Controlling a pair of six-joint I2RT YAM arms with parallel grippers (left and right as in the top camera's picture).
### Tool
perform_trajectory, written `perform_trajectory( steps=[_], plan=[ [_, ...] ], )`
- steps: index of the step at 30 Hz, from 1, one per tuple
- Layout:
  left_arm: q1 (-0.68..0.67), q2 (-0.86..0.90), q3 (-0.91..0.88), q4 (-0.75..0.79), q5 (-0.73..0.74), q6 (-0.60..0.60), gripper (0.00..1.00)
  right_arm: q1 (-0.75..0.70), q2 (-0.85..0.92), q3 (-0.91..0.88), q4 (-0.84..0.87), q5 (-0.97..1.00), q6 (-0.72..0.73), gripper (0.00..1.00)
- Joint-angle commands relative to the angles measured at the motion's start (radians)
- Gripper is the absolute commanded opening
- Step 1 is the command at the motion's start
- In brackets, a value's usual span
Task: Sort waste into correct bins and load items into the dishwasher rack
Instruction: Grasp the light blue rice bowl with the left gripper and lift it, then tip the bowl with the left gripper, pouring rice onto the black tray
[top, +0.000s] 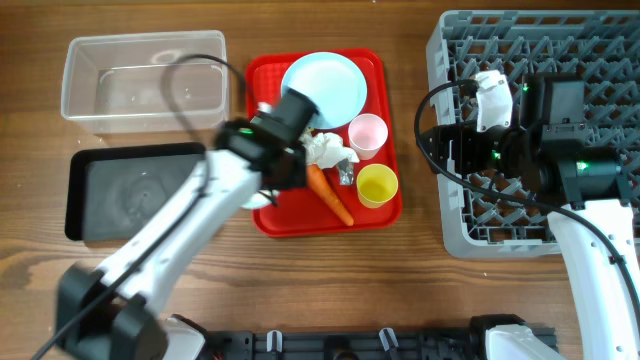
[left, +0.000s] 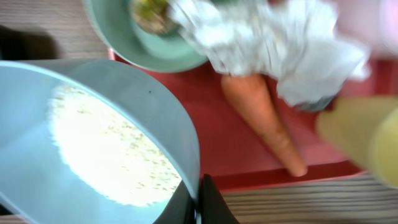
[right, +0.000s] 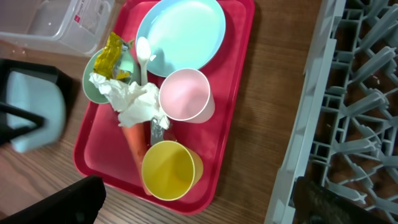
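Clear tub, red label (illegible)

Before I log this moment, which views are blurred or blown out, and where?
Overhead: sharp, except the motion-smeared left arm beside the flat red tray. Left wrist: soft throughout; the white rice grains in the pale blue round bowl are bright but still show their grainy texture. Right wrist: tray contents crisp, that bowl blurred at the left edge.

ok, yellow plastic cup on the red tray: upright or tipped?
Upright: the yellow plastic cup stands on the flat red tray, round mouth facing the overhead camera, nothing visible inside.
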Motion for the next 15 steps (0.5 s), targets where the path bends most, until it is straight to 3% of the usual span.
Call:
perform_trajectory(
  steps=[1,15],
  plan=[
    [0.183,-0.052,0.012,-0.02,0.141,0.061,0.04,0.004,0.01,0.023,0.002,0.019,0.0,1.0],
    [0.858,-0.03,-0.076,-0.073,0.807,0.494,0.04,0.004,0.01,0.021,-0.001,0.019,0.0,1.0]
  ],
)
